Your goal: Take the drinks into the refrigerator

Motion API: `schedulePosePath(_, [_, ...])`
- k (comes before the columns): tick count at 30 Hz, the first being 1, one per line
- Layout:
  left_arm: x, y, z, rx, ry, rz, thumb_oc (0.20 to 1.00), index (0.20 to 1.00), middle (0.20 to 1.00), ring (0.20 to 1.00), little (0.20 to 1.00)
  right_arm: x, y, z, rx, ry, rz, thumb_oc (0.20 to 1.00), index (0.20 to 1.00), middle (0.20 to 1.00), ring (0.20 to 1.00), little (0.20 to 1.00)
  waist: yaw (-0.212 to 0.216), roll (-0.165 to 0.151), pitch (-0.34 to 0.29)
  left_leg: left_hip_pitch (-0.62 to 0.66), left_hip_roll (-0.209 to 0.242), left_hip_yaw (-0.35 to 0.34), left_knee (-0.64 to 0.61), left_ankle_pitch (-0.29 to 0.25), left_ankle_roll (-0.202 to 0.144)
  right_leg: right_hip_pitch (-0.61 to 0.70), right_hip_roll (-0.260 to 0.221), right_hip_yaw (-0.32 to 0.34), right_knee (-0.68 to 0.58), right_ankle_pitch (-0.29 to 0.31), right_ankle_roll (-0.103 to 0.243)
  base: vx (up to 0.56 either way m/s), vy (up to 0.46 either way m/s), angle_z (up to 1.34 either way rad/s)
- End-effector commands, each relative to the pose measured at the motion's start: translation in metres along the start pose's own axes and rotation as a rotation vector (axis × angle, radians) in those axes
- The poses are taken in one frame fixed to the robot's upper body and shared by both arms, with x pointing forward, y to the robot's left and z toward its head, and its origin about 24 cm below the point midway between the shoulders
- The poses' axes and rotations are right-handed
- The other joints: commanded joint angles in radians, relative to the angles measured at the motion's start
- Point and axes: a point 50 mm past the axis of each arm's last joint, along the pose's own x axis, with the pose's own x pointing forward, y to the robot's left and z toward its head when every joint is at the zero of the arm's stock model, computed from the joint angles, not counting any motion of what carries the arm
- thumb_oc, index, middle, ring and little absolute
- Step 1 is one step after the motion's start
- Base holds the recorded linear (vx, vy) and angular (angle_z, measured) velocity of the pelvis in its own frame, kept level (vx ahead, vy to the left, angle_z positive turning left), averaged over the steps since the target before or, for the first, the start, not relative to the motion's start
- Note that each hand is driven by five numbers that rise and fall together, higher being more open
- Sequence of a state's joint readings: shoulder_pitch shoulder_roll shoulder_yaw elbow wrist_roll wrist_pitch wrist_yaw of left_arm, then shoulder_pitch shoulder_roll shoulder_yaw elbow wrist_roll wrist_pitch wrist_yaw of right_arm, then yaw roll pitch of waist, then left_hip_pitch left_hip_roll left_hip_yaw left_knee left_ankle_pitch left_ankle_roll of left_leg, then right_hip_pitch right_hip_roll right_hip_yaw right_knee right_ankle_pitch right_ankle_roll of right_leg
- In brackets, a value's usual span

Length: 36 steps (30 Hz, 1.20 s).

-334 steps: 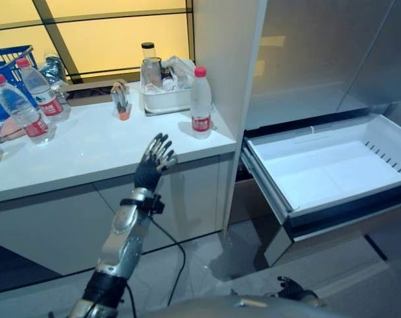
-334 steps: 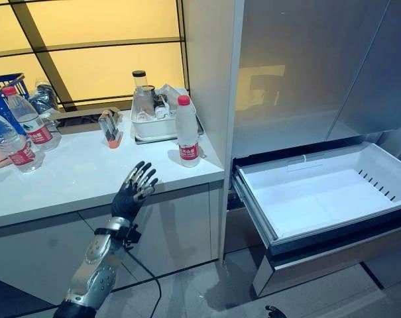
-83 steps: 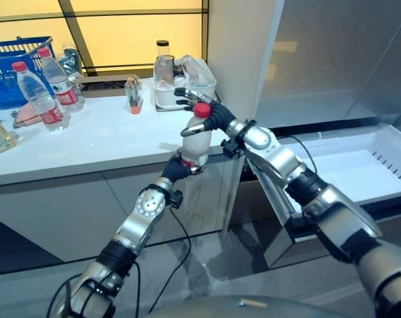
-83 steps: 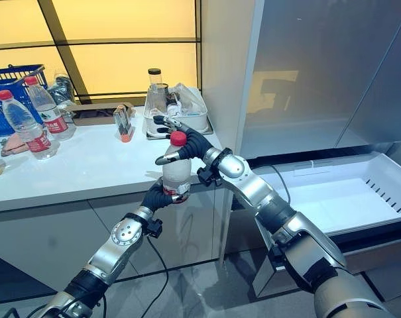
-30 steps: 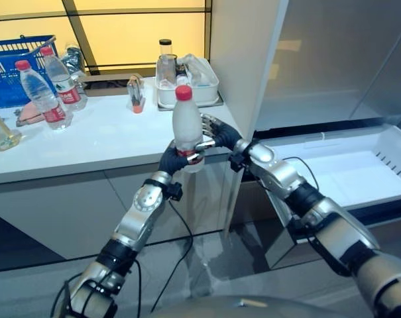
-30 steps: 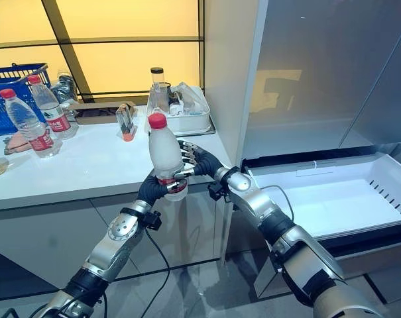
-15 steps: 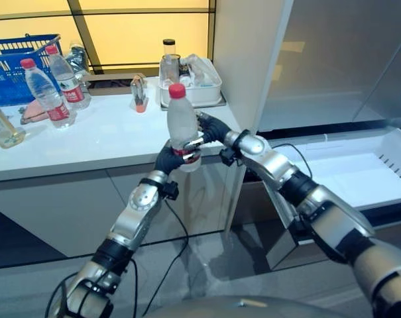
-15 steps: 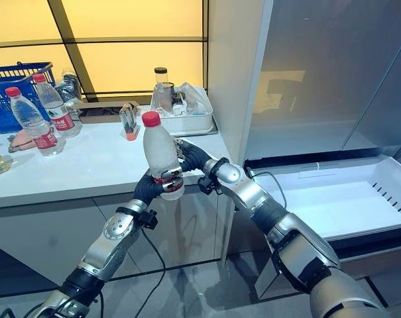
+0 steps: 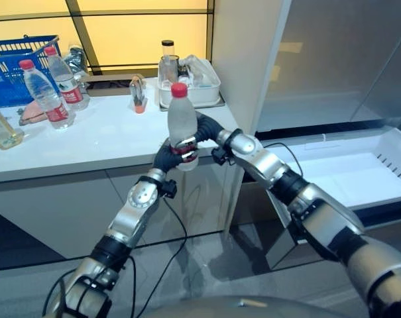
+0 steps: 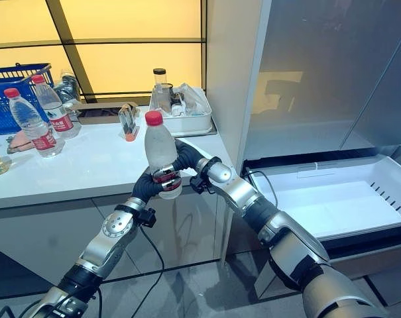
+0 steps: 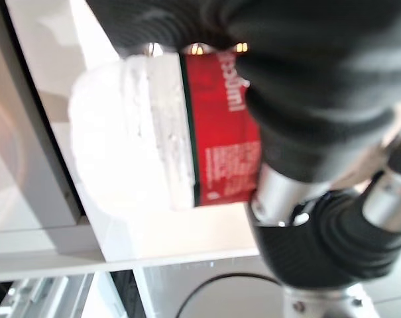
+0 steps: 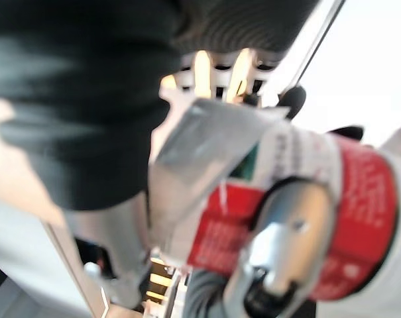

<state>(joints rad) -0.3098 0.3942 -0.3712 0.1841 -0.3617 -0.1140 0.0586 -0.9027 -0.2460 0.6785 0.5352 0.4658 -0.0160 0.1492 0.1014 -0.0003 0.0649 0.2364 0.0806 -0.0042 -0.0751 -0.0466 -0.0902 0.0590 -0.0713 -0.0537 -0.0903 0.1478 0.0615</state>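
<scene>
On the counter: two more bottles (image 9: 46, 93), a blue basket (image 9: 11, 59) and a white tray (image 9: 190, 83) of jars.
Beside it: open white drawer (image 9: 349, 172).
Bottle (image 9: 181, 122): upright, above the counter's front edge.
Left hand (image 9: 166, 157): clasps its base.
Right hand (image 9: 203, 131): open around the red label, not yet gripping.

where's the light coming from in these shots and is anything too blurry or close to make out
Eye views: warm yellow glow from the backlit wall panels behind the counter, reflected faintly on the refrigerator door. Wrist views: the bottle and the right hand sit so close that they are soft and blurred.
</scene>
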Motion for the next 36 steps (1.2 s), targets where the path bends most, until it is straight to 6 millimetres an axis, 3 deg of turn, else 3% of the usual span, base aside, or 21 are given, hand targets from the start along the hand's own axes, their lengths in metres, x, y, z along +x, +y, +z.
schedulePosePath(1, [0.036,-0.078,0.067,0.144,-0.310,-0.323,0.200,0.200,0.200,0.200,0.200,0.041,0.023,0.074,0.089,-0.231,0.009,1.000,1.000,1.000,1.000,1.000,0.022,-0.010,-0.048,-0.067,-0.061,-0.007,0.015,-0.031,0.095,0.027,-0.015,0.022,0.150,-0.166,0.039,0.00,0.000,0.00])
schedulePosePath(7, [0.038,-0.078,0.064,0.166,-0.297,-0.290,0.200,0.200,0.200,0.200,0.200,0.050,0.024,0.065,0.066,-0.161,-0.056,1.000,1.000,1.000,1.000,1.000,0.028,-0.012,-0.048,-0.070,-0.066,-0.001,0.021,-0.037,0.100,0.023,-0.017,0.033,0.150,-0.163,0.041,0.00,0.003,-0.02])
schedulePosePath(8, [0.040,-0.078,0.065,0.172,-0.298,-0.277,0.200,0.200,0.200,0.200,0.200,0.052,0.023,0.064,0.022,-0.137,-0.087,0.809,0.809,0.809,0.809,0.809,0.028,-0.012,-0.047,-0.072,-0.067,0.001,0.023,-0.037,0.101,0.021,-0.017,0.036,0.150,-0.161,0.042,0.00,0.007,-0.04])
schedulePosePath(9, [0.040,-0.078,0.065,0.173,-0.298,-0.277,0.200,0.200,0.200,0.200,0.200,0.053,0.023,0.064,0.021,-0.138,-0.087,0.551,0.551,0.551,0.551,0.551,0.028,-0.012,-0.047,-0.072,-0.067,0.002,0.023,-0.037,0.101,0.021,-0.017,0.036,0.150,-0.161,0.042,0.00,0.013,-0.04])
schedulePosePath(10, [0.041,-0.077,0.065,0.164,-0.295,-0.259,0.200,0.200,0.200,0.200,0.200,0.054,0.022,0.067,-0.034,-0.133,-0.104,0.200,0.200,0.200,0.200,0.200,0.028,-0.012,-0.045,-0.073,-0.068,0.003,0.024,-0.037,0.102,0.019,-0.017,0.041,0.148,-0.159,0.042,0.00,0.005,-0.05])
schedulePosePath(24, [0.041,-0.073,0.055,0.149,-0.262,-0.186,0.200,0.200,0.200,0.200,0.200,0.043,0.008,0.068,-0.016,-0.186,-0.186,0.200,0.200,0.200,0.200,0.200,0.023,-0.018,-0.039,-0.075,-0.069,0.005,0.019,-0.036,0.102,0.019,-0.019,0.047,0.132,-0.151,0.044,0.00,0.002,-0.01])
schedulePosePath(25, [0.041,-0.073,0.055,0.149,-0.262,-0.186,0.228,0.228,0.228,0.228,0.228,0.043,0.008,0.067,-0.016,-0.185,-0.186,0.200,0.200,0.200,0.200,0.200,0.023,-0.018,-0.040,-0.075,-0.069,0.005,0.019,-0.036,0.102,0.020,-0.019,0.047,0.132,-0.150,0.044,0.00,0.000,0.00])
schedulePosePath(26, [0.041,-0.072,0.053,0.140,-0.254,-0.181,0.944,0.944,0.944,0.944,0.944,0.041,0.005,0.067,-0.010,-0.188,-0.196,0.200,0.200,0.200,0.200,0.200,0.023,-0.018,-0.039,-0.074,-0.068,0.006,0.017,-0.036,0.102,0.020,-0.018,0.047,0.131,-0.151,0.043,0.00,0.000,0.00])
schedulePosePath(27, [0.040,-0.071,0.052,0.134,-0.246,-0.175,0.944,0.944,0.944,0.944,0.944,0.039,0.001,0.068,-0.005,-0.197,-0.208,0.200,0.200,0.200,0.200,0.200,0.023,-0.018,-0.038,-0.074,-0.068,0.007,0.018,-0.036,0.102,0.019,-0.018,0.046,0.131,-0.151,0.044,0.00,0.000,0.00])
schedulePosePath(28, [0.040,-0.071,0.052,0.134,-0.246,-0.176,1.000,1.000,1.000,1.000,1.000,0.039,0.001,0.068,-0.005,-0.197,-0.208,0.200,0.200,0.200,0.200,0.200,0.023,-0.018,-0.038,-0.074,-0.068,0.007,0.018,-0.036,0.102,0.019,-0.018,0.047,0.131,-0.151,0.044,0.00,0.000,0.00])
schedulePosePath(33, [0.032,-0.054,0.036,0.052,-0.186,-0.093,1.000,1.000,1.000,1.000,1.000,0.014,-0.026,0.070,0.019,-0.271,-0.286,0.200,0.200,0.200,0.200,0.200,0.018,-0.018,-0.031,-0.074,-0.068,0.011,0.017,-0.037,0.101,0.018,-0.017,0.050,0.129,-0.149,0.043,0.00,0.000,0.00])
schedulePosePath(36, [0.019,-0.039,0.021,0.018,-0.139,-0.033,1.000,1.000,1.000,1.000,1.000,-0.013,-0.050,0.072,0.019,-0.335,-0.354,0.200,0.200,0.200,0.200,0.200,0.018,-0.021,-0.028,-0.079,-0.066,0.010,0.018,-0.036,0.100,0.012,-0.017,0.050,0.128,-0.149,0.043,-0.02,-0.006,0.00])
